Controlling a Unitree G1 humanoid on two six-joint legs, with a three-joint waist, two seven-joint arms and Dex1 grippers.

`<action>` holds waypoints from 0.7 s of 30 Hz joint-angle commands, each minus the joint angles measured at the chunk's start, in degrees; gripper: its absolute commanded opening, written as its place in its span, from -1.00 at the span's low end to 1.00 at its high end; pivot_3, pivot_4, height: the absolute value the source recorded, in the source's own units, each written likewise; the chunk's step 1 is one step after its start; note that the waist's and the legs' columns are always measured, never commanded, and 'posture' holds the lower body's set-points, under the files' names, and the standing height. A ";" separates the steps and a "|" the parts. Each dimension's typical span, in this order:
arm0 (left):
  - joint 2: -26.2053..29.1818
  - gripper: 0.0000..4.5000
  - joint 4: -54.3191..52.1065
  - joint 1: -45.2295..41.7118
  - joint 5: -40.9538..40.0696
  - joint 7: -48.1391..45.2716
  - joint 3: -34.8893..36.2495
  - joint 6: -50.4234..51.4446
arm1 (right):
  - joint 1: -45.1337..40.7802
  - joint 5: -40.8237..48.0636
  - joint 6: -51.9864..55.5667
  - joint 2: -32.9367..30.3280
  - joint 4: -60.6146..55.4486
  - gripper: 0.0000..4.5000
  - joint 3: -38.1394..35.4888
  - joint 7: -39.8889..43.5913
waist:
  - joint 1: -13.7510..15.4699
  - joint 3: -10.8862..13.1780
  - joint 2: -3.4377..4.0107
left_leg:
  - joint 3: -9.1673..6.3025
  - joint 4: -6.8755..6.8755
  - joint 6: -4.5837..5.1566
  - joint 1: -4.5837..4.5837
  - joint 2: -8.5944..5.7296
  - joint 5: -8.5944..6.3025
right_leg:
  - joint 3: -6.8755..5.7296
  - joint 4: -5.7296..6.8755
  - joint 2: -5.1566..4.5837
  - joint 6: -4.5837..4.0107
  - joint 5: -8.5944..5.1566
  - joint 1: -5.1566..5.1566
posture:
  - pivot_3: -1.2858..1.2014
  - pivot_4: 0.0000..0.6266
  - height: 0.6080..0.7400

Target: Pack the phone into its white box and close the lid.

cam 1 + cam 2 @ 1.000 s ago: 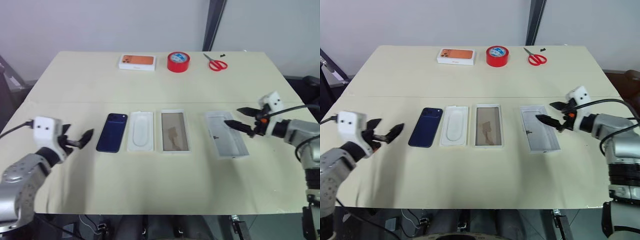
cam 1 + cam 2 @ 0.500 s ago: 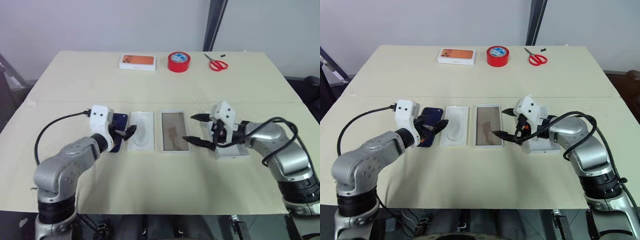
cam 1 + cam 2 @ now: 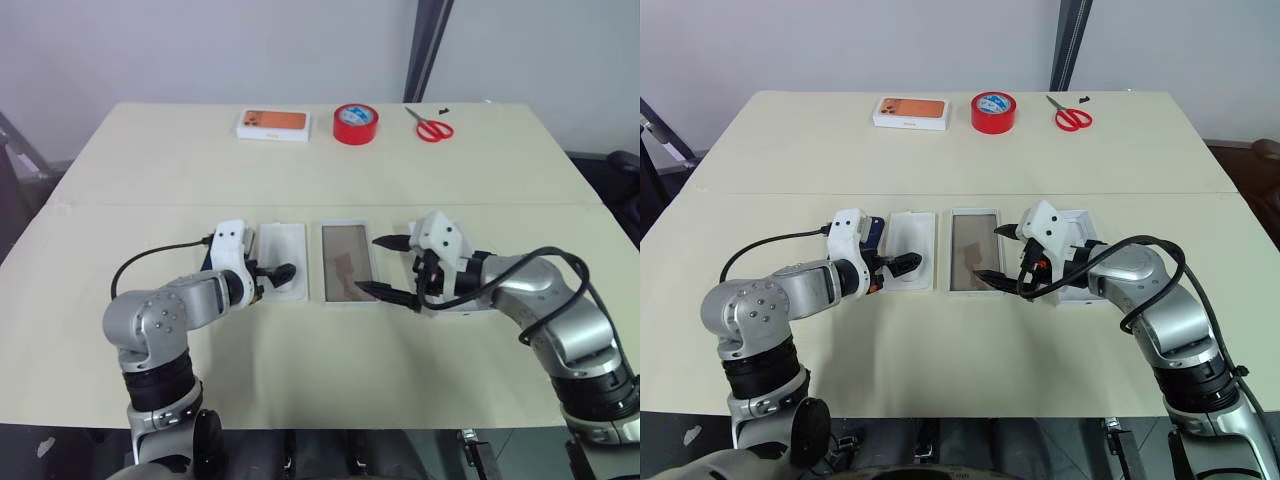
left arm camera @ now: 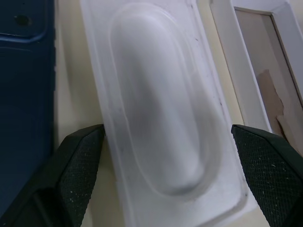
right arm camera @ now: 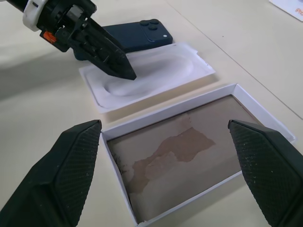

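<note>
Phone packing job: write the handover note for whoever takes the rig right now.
Left gripper: open, empty, over the white insert that lies between the phone and the box.
Right gripper: open, empty, over the right side of the white box.
Phone: flat on the table, back up, partly behind the left arm in the head views.
Box: open, nothing inside, brownish floor showing.
Lid: on the table beside the box, largely behind the right arm.
Done: nothing packed.
Left: grasp the phone, lay it in the box, fit the lid on.
</note>
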 commanded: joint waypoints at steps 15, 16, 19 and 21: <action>-4.68 -0.98 1.88 -5.29 3.32 -1.83 11.31 -0.24 | 1.48 -3.64 -3.48 -4.98 -5.57 1.00 3.81 3.15 | 0.02 0.00 -0.01 | 0.00 0.00 0.00 0.01 -0.01 0.00 | 0.00 -0.01 0.00 0.00 0.00 0.01 | 0.03 -0.52 0.77; -5.47 -0.98 1.82 -6.20 2.94 -2.16 13.42 0.00 | 1.41 -4.54 -3.97 -5.41 -5.71 1.00 5.13 3.62 | 0.00 0.00 -0.01 | -0.01 0.00 -0.01 0.01 0.00 0.00 | 0.00 -0.01 0.00 0.00 0.00 0.01 | 0.03 -0.52 0.77; -6.26 -0.98 1.70 -8.52 1.76 -3.61 18.83 0.46 | 0.76 -7.57 -5.79 -5.66 -4.66 1.00 9.34 4.70 | -0.04 0.01 -0.03 | -0.01 0.00 -0.01 0.01 0.00 0.00 | -0.01 -0.01 0.00 0.00 0.00 0.01 | 0.03 -0.52 0.77; -5.81 -0.98 1.81 -9.42 1.32 -4.41 20.67 0.50 | -0.54 -9.66 -6.54 -4.77 -2.82 1.00 12.13 4.89 | -0.05 0.01 -0.04 | -0.01 0.00 -0.07 0.01 0.00 0.04 | -0.01 -0.01 0.01 0.00 0.00 0.01 | 0.03 -0.52 0.77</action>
